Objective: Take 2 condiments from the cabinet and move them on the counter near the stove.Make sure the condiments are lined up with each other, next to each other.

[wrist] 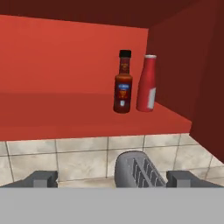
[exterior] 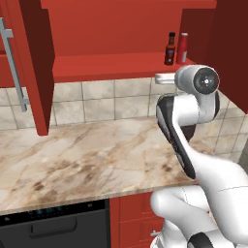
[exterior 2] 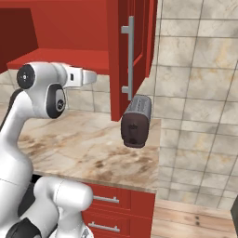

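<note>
So the gripper (wrist: 112,178) has its jaws spread wide apart with nothing between them, just pointing at the open cabinet (exterior: 116,29) from about shelf level. In the hand view the 2 condiments sit around 12 to 1 o'clock from the fingertips: the dark brown bottle (wrist: 123,82) with the black cap and red label, and the red bottle (wrist: 147,83) with the pale cap just beside it on its right. Both are upright on the red shelf, close to the right inner wall. They look like they're almost touching, but I honestly can't tell from this angle.

Progress-wise, basically nothing is moved yet. Both bottles are up in the cabinet, doors are open, and the counter (exterior: 87,155) below has no condiments on it. A toaster (exterior 2: 136,121) sits on the counter at the right end, right under the shelf. So what's left, I'd guess: reach in, grab 1, carry it over by the stove, then repeat and line the 2 up.
</note>
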Controlling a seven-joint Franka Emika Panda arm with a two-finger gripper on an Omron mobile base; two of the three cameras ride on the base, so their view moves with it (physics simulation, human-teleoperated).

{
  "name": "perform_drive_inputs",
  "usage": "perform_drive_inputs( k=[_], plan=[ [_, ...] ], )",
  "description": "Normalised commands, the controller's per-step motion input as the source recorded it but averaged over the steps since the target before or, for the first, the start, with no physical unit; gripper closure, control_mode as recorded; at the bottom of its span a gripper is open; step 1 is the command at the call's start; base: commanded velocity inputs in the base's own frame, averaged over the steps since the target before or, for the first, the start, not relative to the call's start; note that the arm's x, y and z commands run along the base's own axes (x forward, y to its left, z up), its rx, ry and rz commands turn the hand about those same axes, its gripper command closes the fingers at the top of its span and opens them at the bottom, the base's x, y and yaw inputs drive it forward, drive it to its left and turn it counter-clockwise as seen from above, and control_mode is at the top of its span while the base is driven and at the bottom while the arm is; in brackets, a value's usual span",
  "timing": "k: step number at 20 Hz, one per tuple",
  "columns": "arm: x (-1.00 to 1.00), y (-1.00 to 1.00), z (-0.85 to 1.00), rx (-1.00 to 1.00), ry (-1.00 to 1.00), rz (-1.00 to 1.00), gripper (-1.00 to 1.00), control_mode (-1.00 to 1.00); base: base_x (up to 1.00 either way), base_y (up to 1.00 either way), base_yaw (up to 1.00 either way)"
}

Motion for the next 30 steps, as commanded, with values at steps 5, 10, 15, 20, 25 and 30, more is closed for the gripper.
perform_drive_inputs(
  k=[5,10,15,20,25,30],
  plan=[
    [0.3,0.03,0.0,0.0,0.01,-0.15,-1.0,-1.0,0.0,0.0,0.0],
    [0.11,0.0,0.13,0.01,0.06,-0.06,-1.0,-1.0,0.0,0.0,0.0],
    [0.03,0.0,0.22,0.0,0.08,-0.02,-1.0,-1.0,0.0,0.0,0.0],
    [0.15,0.0,0.06,0.0,0.06,-0.01,-1.0,-1.0,0.0,0.0,0.0],
    [0.3,0.0,0.0,0.0,0.03,0.0,-1.0,-1.0,0.0,0.0,0.0],
    [0.29,0.0,0.0,0.0,0.02,-0.01,-1.0,-1.0,0.0,0.0,0.0]
  ],
)
